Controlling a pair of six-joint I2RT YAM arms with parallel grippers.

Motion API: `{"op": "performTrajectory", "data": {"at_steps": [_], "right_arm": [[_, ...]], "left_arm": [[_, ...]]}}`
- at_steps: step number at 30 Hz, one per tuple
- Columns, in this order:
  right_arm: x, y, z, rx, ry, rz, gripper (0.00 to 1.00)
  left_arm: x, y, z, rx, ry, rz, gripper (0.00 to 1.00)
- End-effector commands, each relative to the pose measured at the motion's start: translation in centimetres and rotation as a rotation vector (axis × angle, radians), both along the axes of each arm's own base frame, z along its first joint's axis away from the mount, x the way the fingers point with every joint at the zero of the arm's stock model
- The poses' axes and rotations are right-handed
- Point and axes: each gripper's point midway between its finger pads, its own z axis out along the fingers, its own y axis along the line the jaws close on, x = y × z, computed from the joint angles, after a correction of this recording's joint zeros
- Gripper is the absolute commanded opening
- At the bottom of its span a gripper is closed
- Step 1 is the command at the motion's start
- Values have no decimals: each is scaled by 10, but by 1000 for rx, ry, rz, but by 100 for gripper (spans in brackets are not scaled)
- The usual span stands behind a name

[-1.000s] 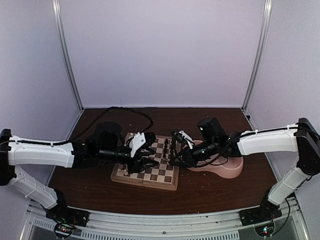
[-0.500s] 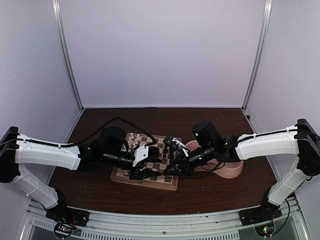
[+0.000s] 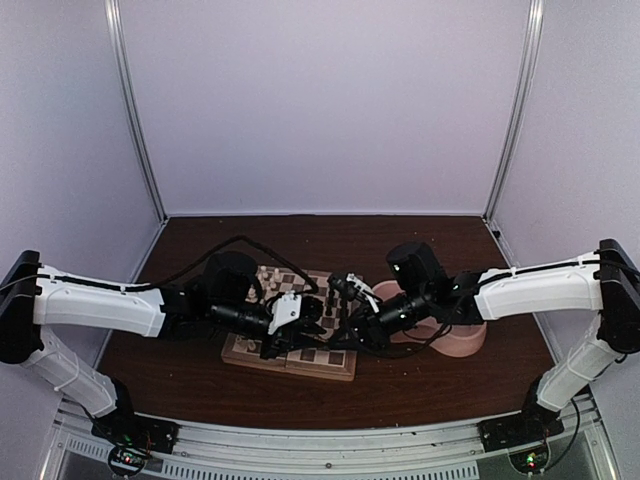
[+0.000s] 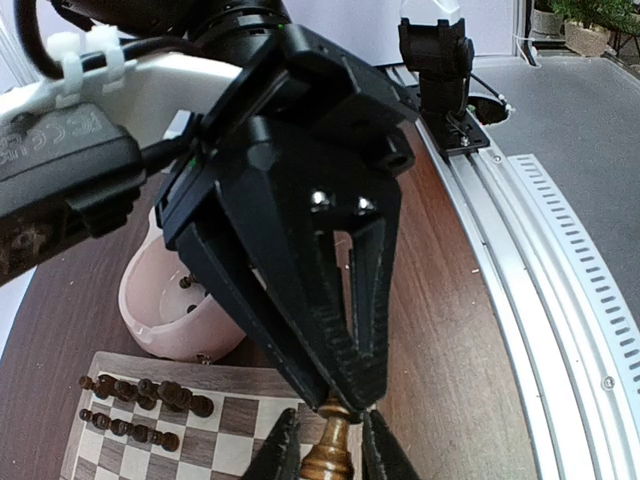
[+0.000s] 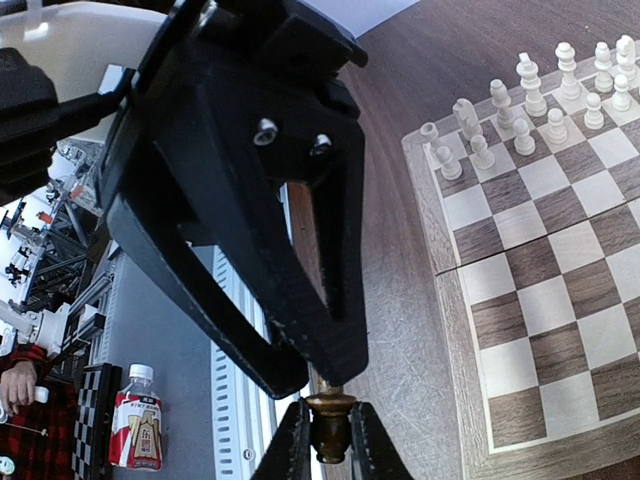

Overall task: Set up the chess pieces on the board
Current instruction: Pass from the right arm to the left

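Observation:
My two grippers meet above the board's (image 3: 290,362) right half. One dark brown chess piece (image 4: 330,455) is held between them. My right gripper (image 5: 330,440) is shut on one end of the piece (image 5: 330,425). My left gripper (image 4: 335,450) is closed around the other end, its fingers close on both sides. In the left wrist view the right gripper (image 4: 350,395) pinches the piece's top. In the right wrist view the left gripper (image 5: 320,375) reaches in from above. Cream pieces (image 5: 530,110) stand in two rows on the board (image 5: 560,300). Dark pieces (image 4: 140,395) stand in rows at the other end.
A pink double bowl (image 3: 460,335) stands right of the board and holds a few dark pieces; it also shows in the left wrist view (image 4: 165,310). An aluminium rail (image 4: 520,250) runs along the table's near edge. A bottle (image 5: 140,420) stands beyond the rail.
My left gripper has moved toward the front over the board and narrowed from wide open onto the piece. My right gripper has moved slightly left and toward the front to meet it.

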Motion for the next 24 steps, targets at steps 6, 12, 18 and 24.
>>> {"op": "performTrajectory", "data": {"at_steps": [6, 12, 18, 24], "right_arm": [[-2, -4, 21, 66, -71, -11, 13], [-1, -3, 19, 64, -70, -15, 15], [2, -7, 25, 87, -92, -51, 36], [10, -18, 46, 182, -146, -161, 53]], "left_arm": [[2, -6, 7, -11, -19, -9, 32], [0, -7, 10, -15, -10, -17, 13], [2, -10, 13, -38, 14, -1, 3], [11, -9, 30, -167, 40, 93, 2]]}}
